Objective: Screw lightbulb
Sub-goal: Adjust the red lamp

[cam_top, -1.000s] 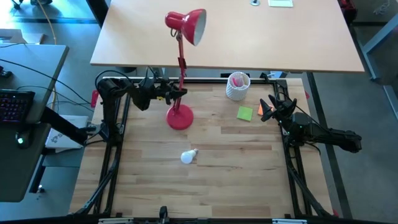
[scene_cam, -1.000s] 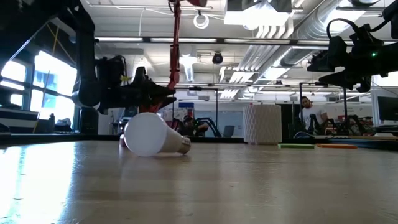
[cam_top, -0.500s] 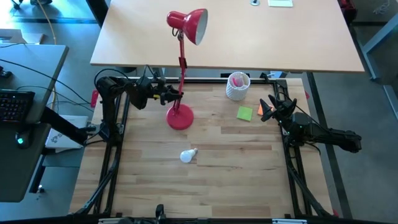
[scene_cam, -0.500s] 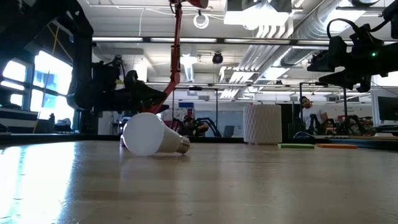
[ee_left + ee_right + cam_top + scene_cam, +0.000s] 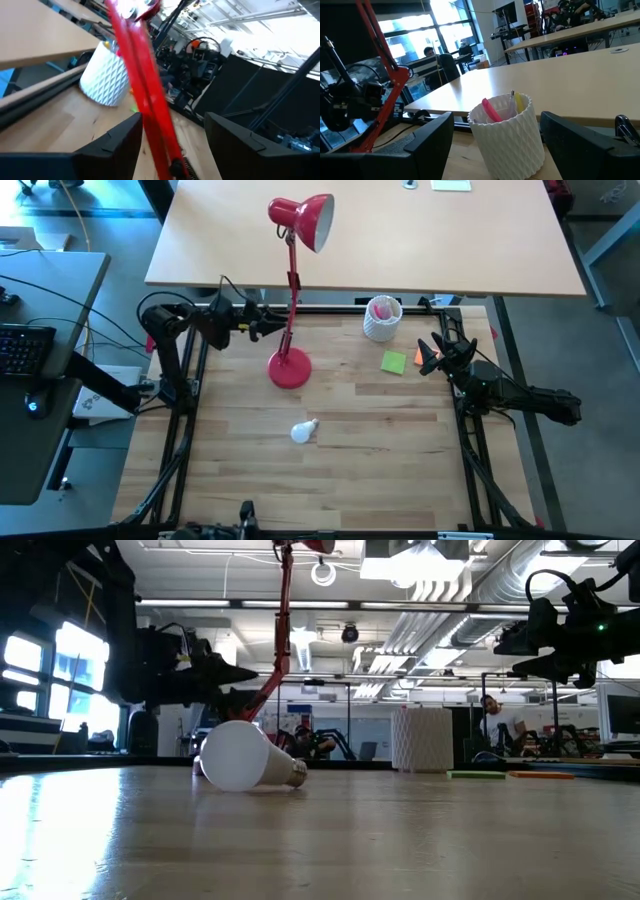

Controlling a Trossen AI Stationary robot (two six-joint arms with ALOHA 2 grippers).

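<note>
Lightbulb point(image 5: 303, 430) lying on its side mid-table, screw base toward the right arm's side | left gripper point(image 5: 268, 326) open beside the red lamp point(image 5: 291, 292) stem, bulb well forward of it (nearer arm, I judge) | right gripper point(image 5: 428, 358) open, bulb well apart.

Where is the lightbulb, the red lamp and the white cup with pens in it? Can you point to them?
lightbulb point(image 5: 302, 431): high view, on its white globe.
red lamp point(image 5: 289, 369): high view, on its round base.
white cup point(image 5: 381, 327): high view, on its outer wall.
</note>
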